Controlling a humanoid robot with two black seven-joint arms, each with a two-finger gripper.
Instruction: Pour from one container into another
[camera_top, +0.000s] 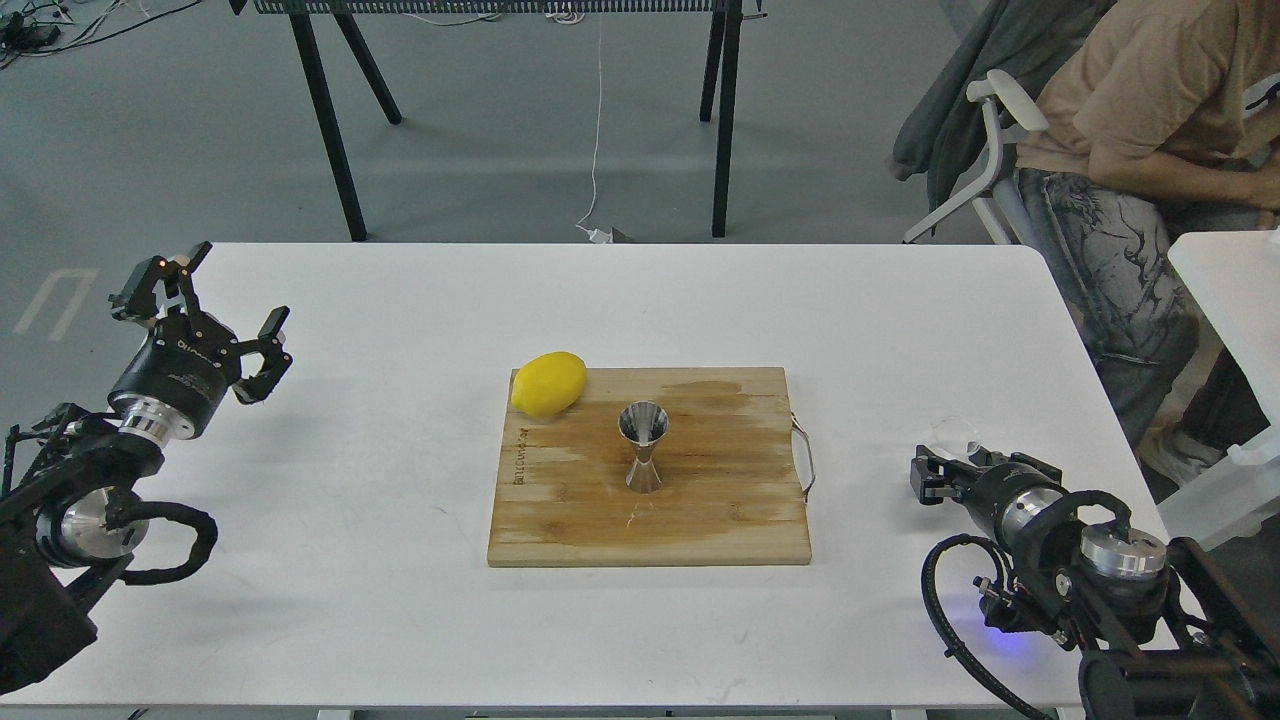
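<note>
One wooden cutting board sits mid-table on the white table; using it as reference for everything.

On the board: one steel jigger, upright, larger cone up, narrow waist visible, standing roughly at board centre, slightly toward the far edge. One lemon at the board's far-left corner, overhanging the edge a bit. Lemon and jigger are near each other but apart. One metal handle loop on the board's right side.

One clear glass cup, off the board, well to its right on the bare table. Faint and see-through, contents not readable. It sits at the open fingertips of the right gripper.

Two arms, two grippers. Left gripper is well left of the board, raised over the table's left edge, fingers spread wide, holding nothing. Right gripper is low, right of the board, pointing toward the cup; seen dark and from the side, fingers open, but I can't tell whether it contacts the glass.

One seated person far right beyond the table, in one white-framed chair. One black-legged table behind.
</note>
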